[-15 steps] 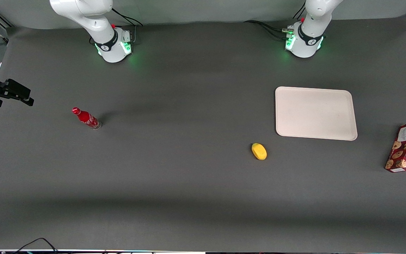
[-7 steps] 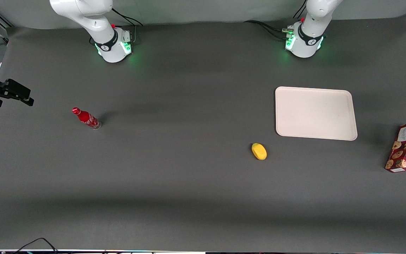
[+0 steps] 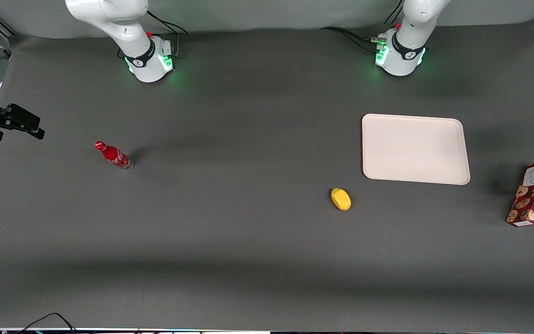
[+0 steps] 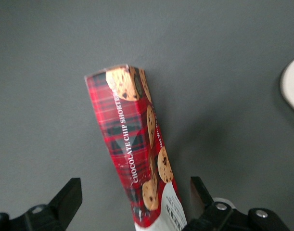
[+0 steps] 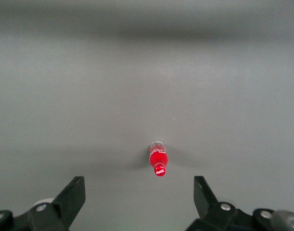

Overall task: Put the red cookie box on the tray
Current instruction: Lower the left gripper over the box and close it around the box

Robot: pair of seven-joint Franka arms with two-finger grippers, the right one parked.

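Hovering pincer over red cookie box

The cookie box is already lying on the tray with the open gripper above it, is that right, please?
Not quite: the front view shows the cookie box lying on the table, apart from the tray, toward the working arm's end. The gripper is indeed open above it, one finger on either side of the box's label end.
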